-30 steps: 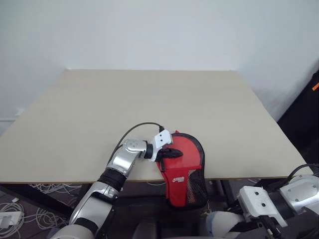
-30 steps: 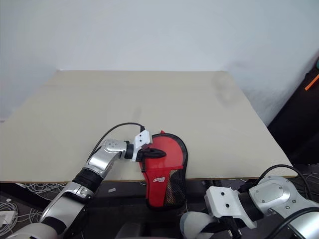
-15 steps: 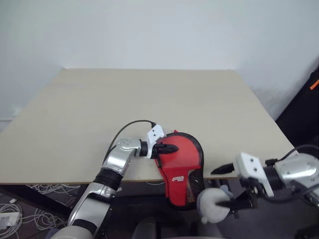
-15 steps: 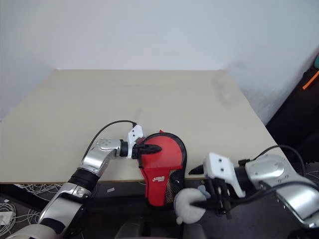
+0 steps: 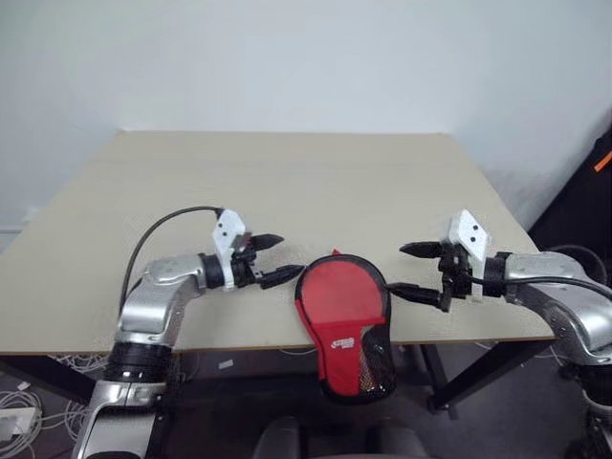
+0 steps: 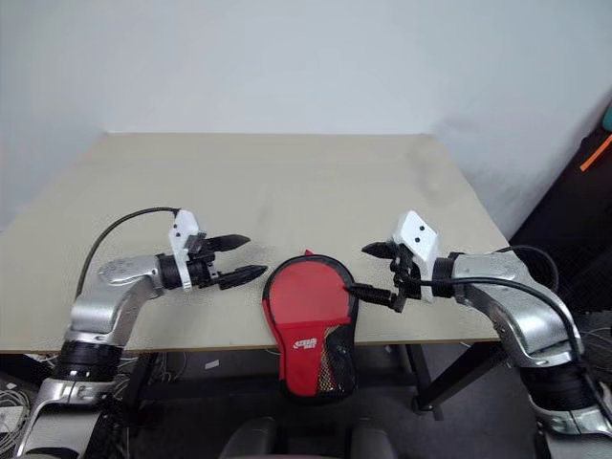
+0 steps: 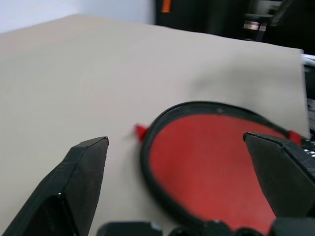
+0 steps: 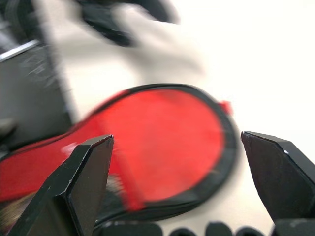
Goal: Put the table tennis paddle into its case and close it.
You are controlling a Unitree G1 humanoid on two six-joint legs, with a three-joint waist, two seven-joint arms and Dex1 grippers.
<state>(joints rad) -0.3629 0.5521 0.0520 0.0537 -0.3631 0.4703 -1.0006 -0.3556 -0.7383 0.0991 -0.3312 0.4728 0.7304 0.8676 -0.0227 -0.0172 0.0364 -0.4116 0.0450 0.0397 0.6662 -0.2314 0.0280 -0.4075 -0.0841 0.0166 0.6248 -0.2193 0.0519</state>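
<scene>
Left gripper (image 5: pixel 271 258) and right gripper (image 5: pixel 419 271) both stood wide open, empty, flanking the case (image 5: pixel 344 320) on either side, both close to it and pointing inward at it. Case lay closed on the desk (image 5: pixel 287 182) at its near edge, long axis front-to-back, handle end hanging off toward the robot.

I see the red case (image 6: pixel 308 308) closed, overhanging the table (image 6: pixel 287 182) edge, between my spread left gripper (image 6: pixel 236 259) and right gripper (image 6: pixel 375 270).
</scene>
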